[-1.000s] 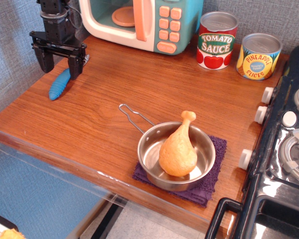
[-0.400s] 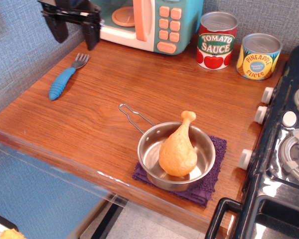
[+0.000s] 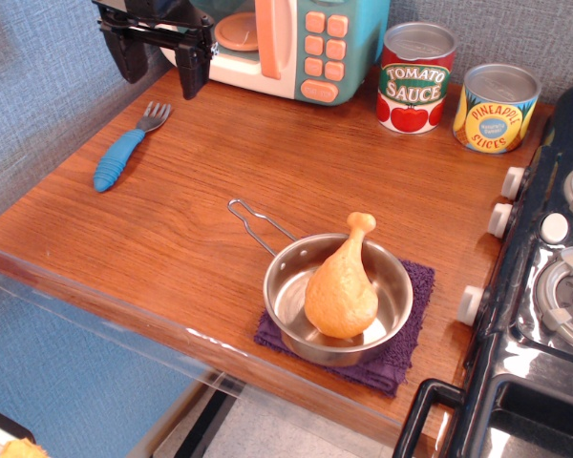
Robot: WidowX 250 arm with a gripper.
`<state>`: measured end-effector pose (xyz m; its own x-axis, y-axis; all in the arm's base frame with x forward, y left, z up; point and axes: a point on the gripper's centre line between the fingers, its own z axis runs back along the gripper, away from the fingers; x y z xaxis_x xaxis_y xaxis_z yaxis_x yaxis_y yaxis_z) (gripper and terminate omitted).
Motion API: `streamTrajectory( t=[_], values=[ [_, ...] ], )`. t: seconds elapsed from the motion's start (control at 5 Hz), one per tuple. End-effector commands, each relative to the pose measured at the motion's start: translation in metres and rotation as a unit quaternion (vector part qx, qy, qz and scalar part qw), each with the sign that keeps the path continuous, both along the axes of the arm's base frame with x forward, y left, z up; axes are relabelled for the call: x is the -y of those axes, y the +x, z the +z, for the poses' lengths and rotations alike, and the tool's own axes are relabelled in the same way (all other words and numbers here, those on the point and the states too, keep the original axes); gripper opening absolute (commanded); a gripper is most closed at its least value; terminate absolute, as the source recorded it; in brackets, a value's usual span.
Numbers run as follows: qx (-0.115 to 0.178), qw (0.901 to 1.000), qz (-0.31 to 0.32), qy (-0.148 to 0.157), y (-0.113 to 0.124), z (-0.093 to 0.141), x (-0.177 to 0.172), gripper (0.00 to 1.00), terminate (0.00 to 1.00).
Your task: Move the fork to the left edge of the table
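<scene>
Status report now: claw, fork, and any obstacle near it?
Claw open, empty, raised near the microwave. Fork flat by the table left edge, untouched. Wall and microwave near the fork.

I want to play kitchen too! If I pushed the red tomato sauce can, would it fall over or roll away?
The tomato sauce can stands upright on a flat base on the table, so a low push would probably slide it. Pushed near the top, it might tip, and its round sides could then roll. It looks stiff.
</scene>
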<state>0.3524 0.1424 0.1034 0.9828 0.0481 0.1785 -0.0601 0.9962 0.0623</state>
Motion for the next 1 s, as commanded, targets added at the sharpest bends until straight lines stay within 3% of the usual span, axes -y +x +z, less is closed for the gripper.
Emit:
streamTrajectory(
  t=[0.0,0.6,0.8],
  values=[
    [0.032,0.9994,-0.001,0.013,-0.0029,0.0302,-0.0009,1.0,0.0],
    [0.032,0.9994,-0.001,0.013,-0.0029,0.0302,-0.0009,1.0,0.0],
    [0.032,0.9994,-0.001,0.013,-0.0029,0.0302,-0.0009,1.0,1.0]
  ],
)
